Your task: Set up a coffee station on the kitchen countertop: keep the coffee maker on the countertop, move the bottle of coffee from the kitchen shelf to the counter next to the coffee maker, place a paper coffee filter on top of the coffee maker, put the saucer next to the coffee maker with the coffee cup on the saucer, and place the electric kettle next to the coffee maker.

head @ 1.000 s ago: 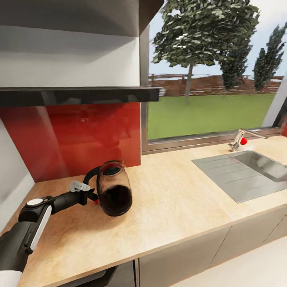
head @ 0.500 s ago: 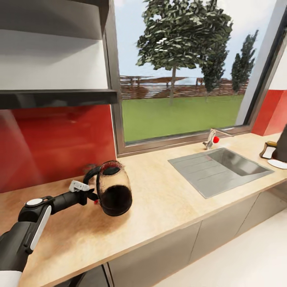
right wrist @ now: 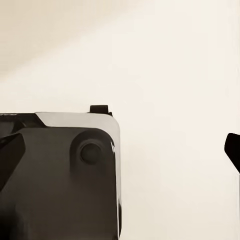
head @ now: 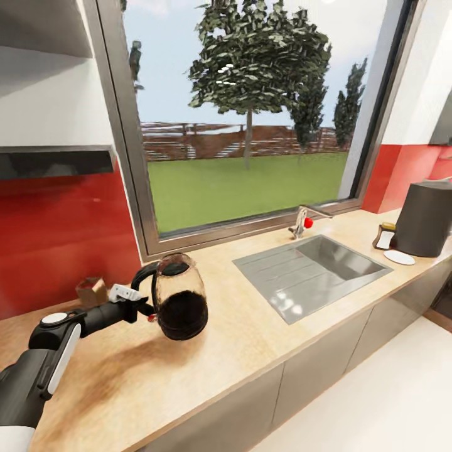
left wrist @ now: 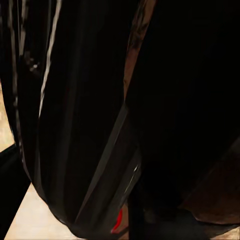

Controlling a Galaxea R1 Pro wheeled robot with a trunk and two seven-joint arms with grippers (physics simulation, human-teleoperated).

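Observation:
A glass electric kettle [head: 180, 305] with a dark inside and a black handle hangs tilted just above the wooden counter [head: 251, 326]. My left gripper [head: 144, 309] is shut on its handle. In the left wrist view the kettle's dark body [left wrist: 100, 120] sits very close to the camera. Far right on the counter stands the dark coffee maker [head: 427, 218], with the bottle of coffee [head: 384, 236] and a white saucer [head: 399, 257] beside it. The right wrist view has my right gripper's fingertips [right wrist: 233, 149] at the picture's edges, wide apart over a pale floor.
A steel sink [head: 314, 267] with a tap [head: 301, 221] lies between the kettle and the coffee maker. A small brown box [head: 92, 290] sits by the red backsplash. A big window is behind the counter, and a dark shelf [head: 56, 160] hangs at the left.
The whole view has swung to the right along the counter, bringing the coffee maker, bottle and saucer into sight. The kettle stays held in the same spot ahead of me.

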